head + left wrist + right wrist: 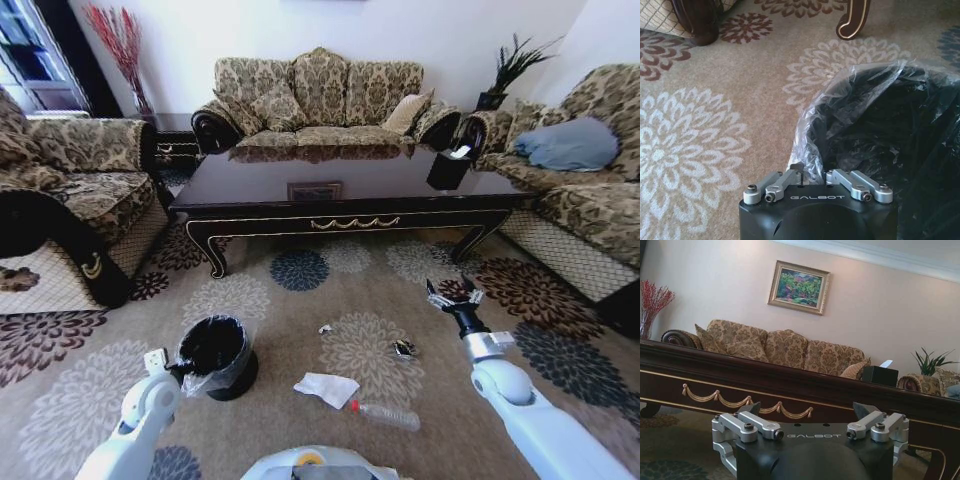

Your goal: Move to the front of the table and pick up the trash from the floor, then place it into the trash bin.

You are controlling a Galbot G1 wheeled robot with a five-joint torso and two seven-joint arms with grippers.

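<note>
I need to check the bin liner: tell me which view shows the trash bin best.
The left wrist view: the trash bin sits close, its crinkly bag plain. The head view shows it whole but small on the floor; the right wrist view faces the table.

The table [300, 190] was glossy dark wood. Before it, crumpled white paper [326, 389] lay on matt woven carpet [100, 390]. Crinkly clear plastic lined the bin [215, 355].

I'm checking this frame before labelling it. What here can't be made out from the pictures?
- Inside of the round black trash bin: in the head view and left wrist view, its crinkly clear plastic liner and dark interior hide any contents.
- Left hand: fingertips hidden by the liner; grip unclear.
- Small dark shiny wrapper and tiny white scrap: too small to identify in the head view.
- Glossy dark wood coffee table: ends cut off in the right wrist view.
</note>
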